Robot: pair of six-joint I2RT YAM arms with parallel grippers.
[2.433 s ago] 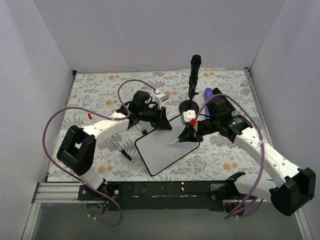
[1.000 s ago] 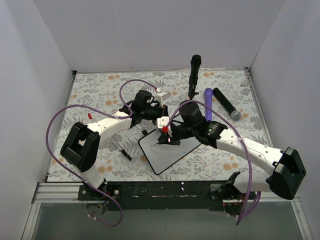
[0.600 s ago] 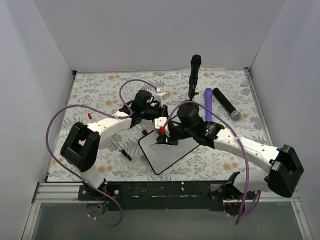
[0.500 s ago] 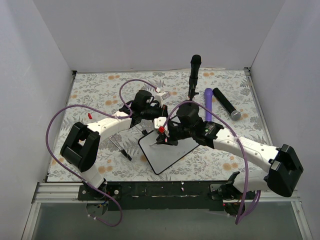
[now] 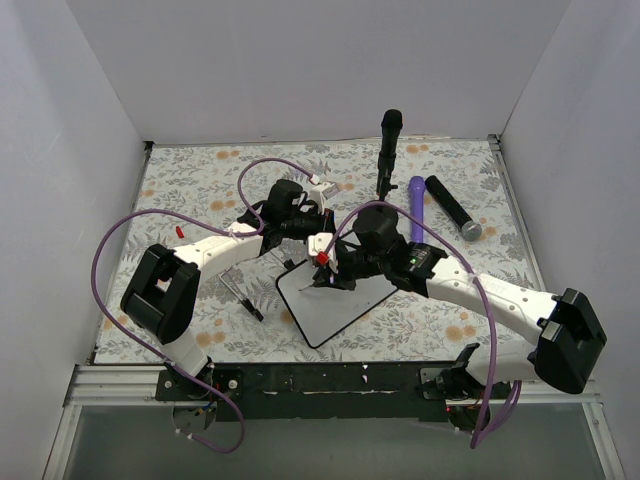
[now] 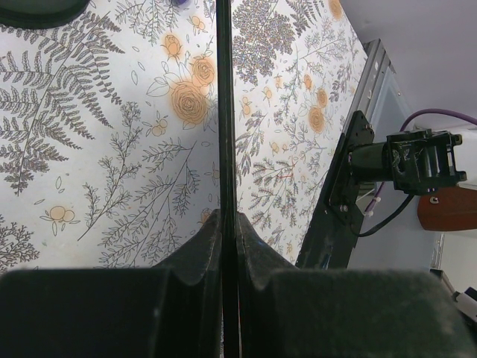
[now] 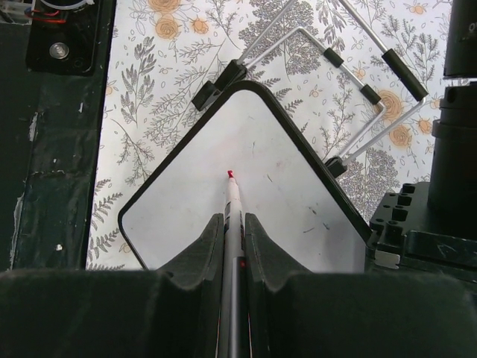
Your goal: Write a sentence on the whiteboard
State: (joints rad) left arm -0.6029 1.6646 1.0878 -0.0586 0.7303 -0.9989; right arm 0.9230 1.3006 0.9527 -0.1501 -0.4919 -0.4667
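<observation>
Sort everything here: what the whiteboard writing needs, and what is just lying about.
For the job:
the whiteboard, its edge clamped in the left gripper
the red marker, held in the right gripper

Lying about:
the purple tube
the black cylinder
the black upright stand
the small red piece, far left

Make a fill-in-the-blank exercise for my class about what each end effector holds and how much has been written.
1. The right end effector holds a marker whose tip is ____.
2. The left end effector is shut on the whiteboard at its thin ____ frame.
3. The whiteboard bears ____ written words.
Missing words: red; black; no.
</observation>
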